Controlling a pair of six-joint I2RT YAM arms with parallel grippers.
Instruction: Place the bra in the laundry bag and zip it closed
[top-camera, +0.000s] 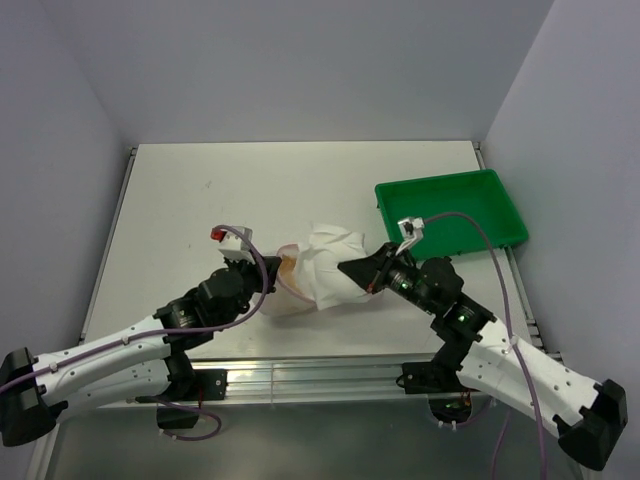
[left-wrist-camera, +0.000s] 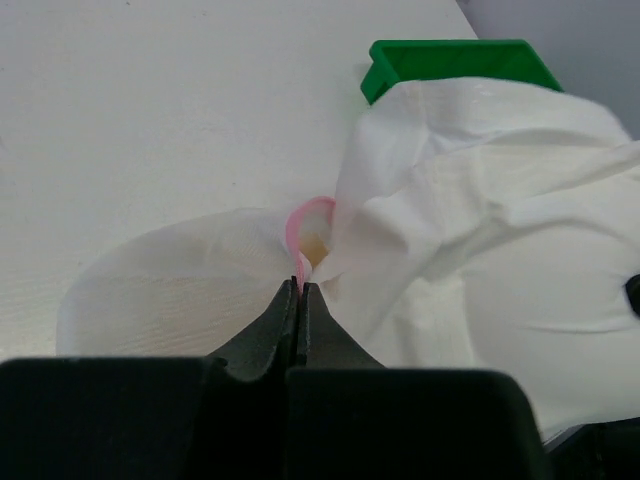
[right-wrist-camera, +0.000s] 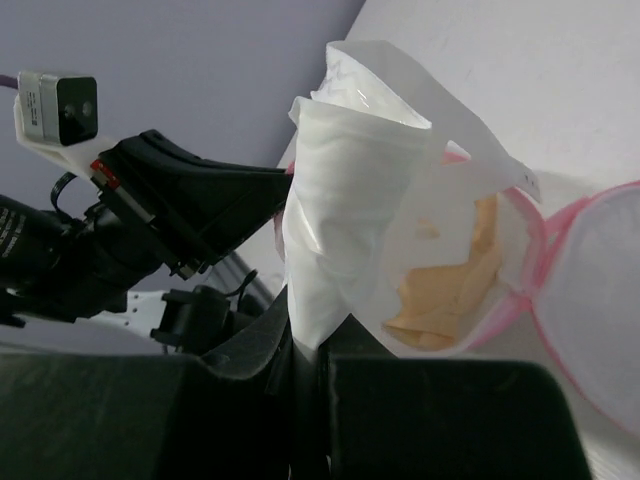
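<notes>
Where right wrist looks, bra (right-wrist-camera: 442, 288) inside bag (right-wrist-camera: 350, 190)

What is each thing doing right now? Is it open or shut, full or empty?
laundry bag: unzipped, held by both tools.
bra: inside the laundry bag.
green tray: empty.
left tool: shut on the laundry bag's pink zipper band.
right tool: shut on the laundry bag.
</notes>
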